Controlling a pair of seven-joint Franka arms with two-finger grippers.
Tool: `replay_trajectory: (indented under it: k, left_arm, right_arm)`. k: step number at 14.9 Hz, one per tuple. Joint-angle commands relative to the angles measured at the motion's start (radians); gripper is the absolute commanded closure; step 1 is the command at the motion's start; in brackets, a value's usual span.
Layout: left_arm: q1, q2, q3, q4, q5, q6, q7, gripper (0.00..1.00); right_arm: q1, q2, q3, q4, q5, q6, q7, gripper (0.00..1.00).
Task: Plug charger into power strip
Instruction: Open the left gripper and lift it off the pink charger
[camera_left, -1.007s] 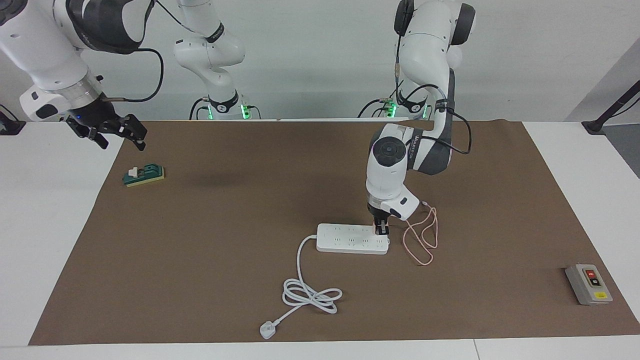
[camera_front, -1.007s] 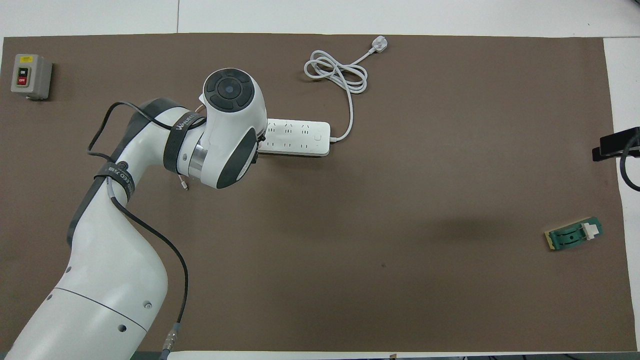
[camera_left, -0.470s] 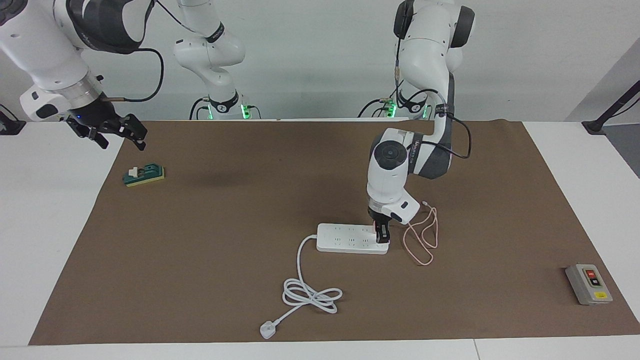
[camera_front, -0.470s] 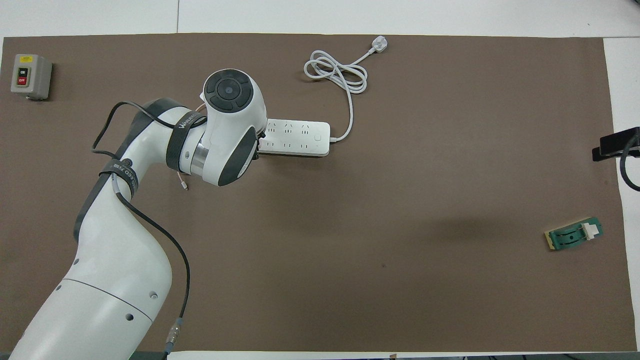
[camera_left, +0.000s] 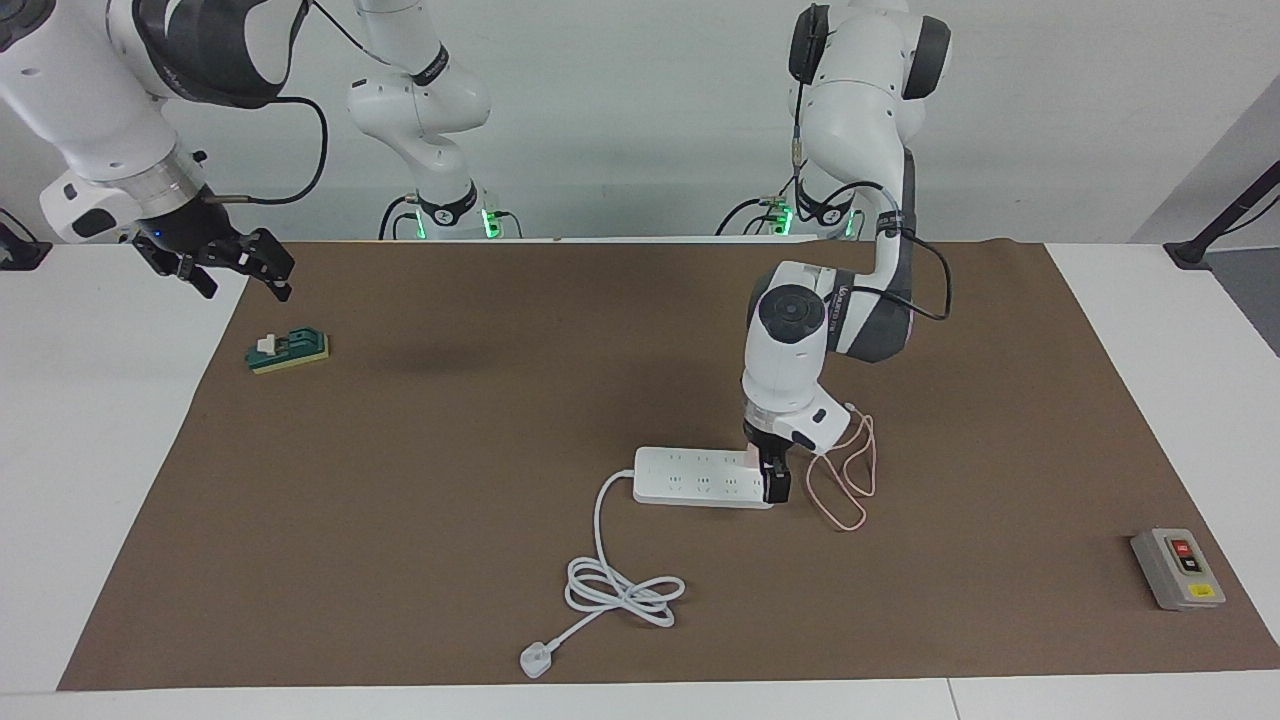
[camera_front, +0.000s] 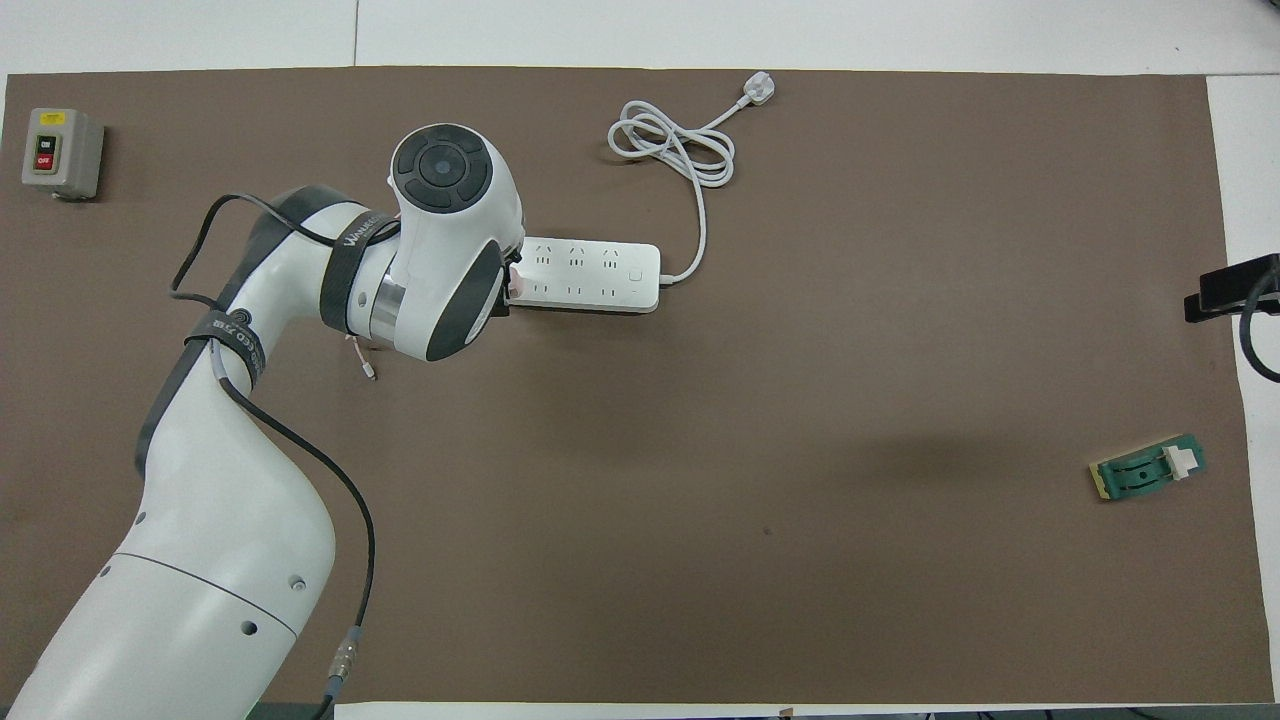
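The small pink charger (camera_left: 751, 458) stands upright on the power strip (camera_left: 700, 476), at the strip's end toward the left arm's end of the table and in the row of sockets nearer the robots. It looks seated, though you cannot see the pins from here. The left gripper (camera_left: 768, 482) is down at that same end, its fingers apparently parted, with one dark finger low against the strip's end just beside the cube and not clamped on it. Judge this as the release. Lift straight up and clear of the charger before you swing away, since a sideways pull could rock the cube in its socket or slide the light strip across the brown mat (camera_left: 450, 480). Mind the thin pink cable (camera_left: 845, 480) lying in loose loops just beside the gripper (an easy snag for a finger or the wrist). The strip's white cord (camera_left: 620, 590) coils farther from the robots and ends in its plug (camera_left: 535, 660), well apart from the work. The right gripper (camera_left: 245, 262) waits with fingers apart over the mat's edge above a green block (camera_left: 288, 350). A grey switch box (camera_left: 1177, 568) sits at the left arm's end.
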Motion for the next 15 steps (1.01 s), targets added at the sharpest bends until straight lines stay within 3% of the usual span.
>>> replay_trajectory:
  k: [1, 7, 9, 12, 15]
  left_arm:
    - [0.009, -0.043, 0.000, 0.007, -0.006, -0.059, 0.018, 0.00]
    - [0.050, -0.193, 0.000, 0.019, -0.005, -0.176, 0.162, 0.00]
    - [0.072, -0.210, 0.002, 0.086, -0.007, -0.264, 0.254, 0.00]
    - [0.119, -0.217, 0.003, 0.166, -0.027, -0.430, 0.488, 0.00]
    - [0.174, -0.265, 0.006, 0.176, -0.025, -0.480, 0.767, 0.00]
  right_arm:
    - [-0.005, -0.014, 0.006, -0.007, 0.005, -0.017, 0.012, 0.00]
    - [-0.005, -0.014, 0.006, -0.007, 0.005, -0.017, 0.012, 0.00]
    - [-0.005, -0.014, 0.006, -0.007, 0.005, -0.017, 0.012, 0.00]
    - [-0.005, -0.014, 0.006, -0.007, 0.005, -0.017, 0.012, 0.00]
    - [-0.005, -0.014, 0.006, -0.007, 0.005, -0.017, 0.012, 0.00]
